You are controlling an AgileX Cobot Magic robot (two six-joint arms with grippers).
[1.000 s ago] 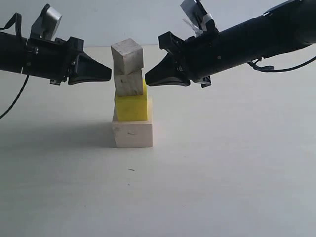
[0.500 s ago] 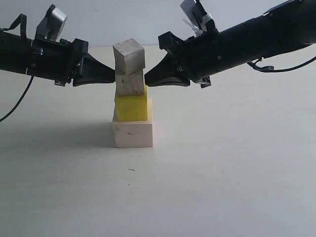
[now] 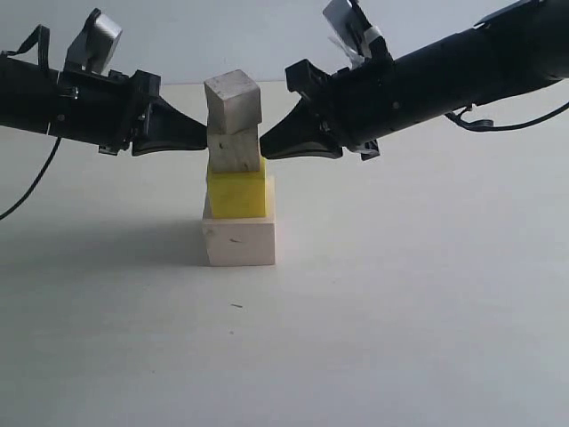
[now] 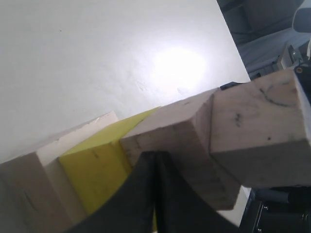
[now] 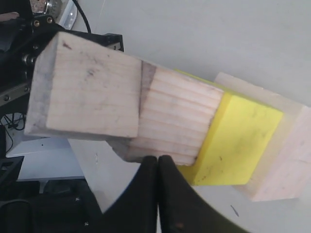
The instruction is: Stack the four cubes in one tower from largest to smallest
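Left gripper [image 3: 205, 140]: I see its black jaws closed tight together with nothing between them, the tip against the left side of the speckled tan wood cube [image 3: 236, 151].
Right gripper [image 3: 264, 149]: its jaws are pressed together too and hold nothing, the tip touching the opposite side of that cube.
Speckled tan cube: third level, between my two tips, resting on the bright yellow cube [image 3: 237, 193].
Greyish-white cube [image 3: 233, 101]: on top, twisted out of line with the tan one.
Yellow cube: sits on the large pale wood cube [image 3: 238, 240].
Pale cube: the base, flat on the white table [image 3: 400, 311].
Tower: four cubes high, upright.
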